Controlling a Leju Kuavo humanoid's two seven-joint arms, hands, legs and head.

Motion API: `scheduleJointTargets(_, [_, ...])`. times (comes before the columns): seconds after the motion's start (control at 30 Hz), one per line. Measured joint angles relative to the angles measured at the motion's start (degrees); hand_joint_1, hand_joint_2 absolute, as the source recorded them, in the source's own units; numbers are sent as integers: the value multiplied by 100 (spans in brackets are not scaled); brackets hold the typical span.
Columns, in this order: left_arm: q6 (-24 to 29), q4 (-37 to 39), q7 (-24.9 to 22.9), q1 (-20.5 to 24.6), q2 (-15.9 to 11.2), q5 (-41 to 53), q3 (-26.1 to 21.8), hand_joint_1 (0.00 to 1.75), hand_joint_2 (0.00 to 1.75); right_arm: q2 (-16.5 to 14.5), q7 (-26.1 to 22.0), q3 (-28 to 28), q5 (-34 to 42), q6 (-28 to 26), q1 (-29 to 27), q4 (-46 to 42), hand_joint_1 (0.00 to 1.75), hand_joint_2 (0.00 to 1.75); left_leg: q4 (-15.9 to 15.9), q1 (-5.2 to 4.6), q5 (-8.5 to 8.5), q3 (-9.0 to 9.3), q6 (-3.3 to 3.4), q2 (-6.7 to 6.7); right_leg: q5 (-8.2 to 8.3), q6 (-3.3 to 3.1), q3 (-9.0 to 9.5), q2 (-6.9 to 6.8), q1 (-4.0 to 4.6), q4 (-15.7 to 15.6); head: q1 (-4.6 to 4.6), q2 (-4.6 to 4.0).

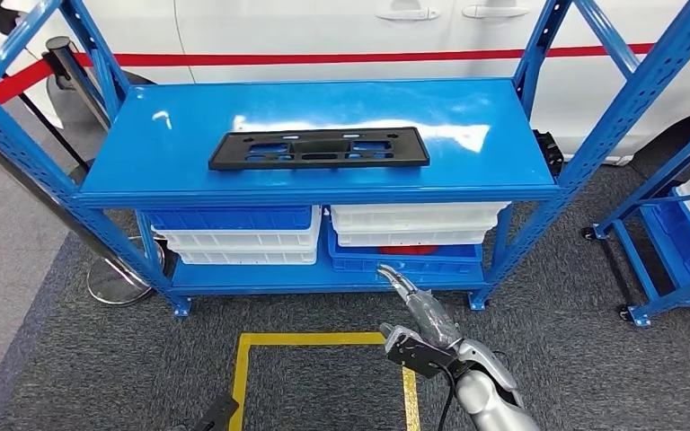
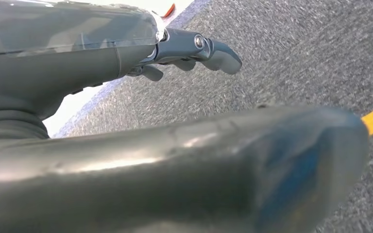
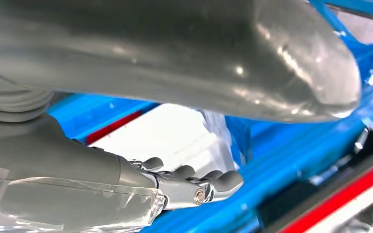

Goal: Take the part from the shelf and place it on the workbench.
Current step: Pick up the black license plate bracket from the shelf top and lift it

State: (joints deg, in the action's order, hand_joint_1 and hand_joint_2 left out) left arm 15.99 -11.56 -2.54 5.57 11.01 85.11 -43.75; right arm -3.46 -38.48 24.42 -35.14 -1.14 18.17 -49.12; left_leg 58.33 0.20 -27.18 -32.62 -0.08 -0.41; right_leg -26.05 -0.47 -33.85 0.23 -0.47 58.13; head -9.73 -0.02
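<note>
Part: flat black plastic plate with cut-outs (image 1: 320, 148) lies on blue metal shelf (image 1: 189, 126) top, near the front edge.
Right hand (image 1: 413, 310): empty, fingers together, near the shelf's lower level.
Left hand (image 2: 184, 53): empty, fingers loosely together, above grey carpet (image 2: 296, 53).

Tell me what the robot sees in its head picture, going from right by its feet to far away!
Yellow floor line and right robot hand → stacked bins on the low shelf → black part on the blue shelf top → white car behind a red barrier belt.

No legible text (views blurry, perhaps)
</note>
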Motion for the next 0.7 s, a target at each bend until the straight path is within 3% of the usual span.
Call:
scheduleJointTargets(0.07, [9, 1, 0, 5, 1, -1, -1, 0, 0, 23, 15, 73, 39, -17, -5, -132, 0, 0, 376, 7, -248, -151, -60, 6, 21, -48, 43, -14, -41, -58, -1, 0])
scheduleJointTargets(0.13, [12, 2, 0, 3, 1, -3, -1, 0, 0, 40, 20, 131, 51, -26, -17, -204, 0, 0, 1127, 36, -601, -493, -115, 8, 14, -71, 59, -26, -35, -62, -1, 0])
scheduleJointTargets(0.17, [12, 2, 0, -3, 1, -4, -2, 0, 0, 49, 21, 153, 47, -51, -26, -220, 0, 0, 1438, 49, -696, -646, -139, 9, 10, -74, 62, -29, -33, -60, -1, 0])
scheduleJointTargets(0.2, [12, 2, 0, -9, 1, -5, -2, 0, 0, 58, 23, 171, 15, -121, -37, -237, 0, 0, 1576, 60, -686, -724, -157, 9, 5, -74, 66, -29, -33, -57, -1, 0])
scheduleJointTargets(0.23, [13, 2, 0, -13, 0, -6, -3, 0, 0, 71, 38, 191, -63, -277, -46, -280, 0, 0, 1488, 72, -562, -696, -170, 10, -2, -68, 72, -25, -35, -52, -1, 0])
scheduleJointTargets(0.3, [14, 2, 0, -8, -3, -3, -3, 0, 0, 109, 131, 251, -351, -794, -36, -482, 0, 0, 772, 95, -144, -381, -170, 18, -30, -38, 88, -12, -42, -28, 0, 0])
scheduleJointTargets(0.37, [15, 4, -1, 7, -5, 1, -3, 0, 0, 177, 301, 324, -736, -1386, 37, -760, 0, 0, 163, 87, 76, -103, -131, 20, -54, 15, 69, 3, -26, 19, -1, 0])
scheduleJointTargets(0.47, [14, 9, -11, 15, -5, 2, -5, 0, 0, 308, 526, 438, -1290, -2146, 183, -1161, 0, 0, 42, 66, 72, -78, -25, 6, -47, 93, 27, 9, -8, 38, 1, 0])
scheduleJointTargets(0.53, [11, 10, -20, 19, -6, 2, -12, 0, 0, 373, 604, 510, -1517, -2526, 288, -1384, 0, 0, 4, 74, 101, -71, 58, 9, -147, 141, -18, 3, -26, 159, 1, 0])
scheduleJointTargets(0.57, [10, 10, -22, 28, -6, 2, -15, 0, 0, 395, 631, 550, -1577, -2658, 345, -1481, 0, 0, -15, 81, 114, -65, 98, 12, -281, 160, -107, 0, -31, 365, 1, 0])
scheduleJointTargets(0.63, [8, 10, -25, 47, -6, 2, -18, 0, 0, 419, 689, 641, -1573, -2766, 432, -1609, 0, 0, -24, 78, 121, -62, 143, 16, -646, 186, -430, -6, -32, 1076, 1, 0])
scheduleJointTargets(0.7, [9, 10, -32, 52, -6, 1, -19, 0, 0, 414, 798, 749, -1500, -2823, 460, -1626, 0, 0, -19, 72, 118, -62, 149, 10, -797, 194, -695, -6, -32, 1618, 0, 0])
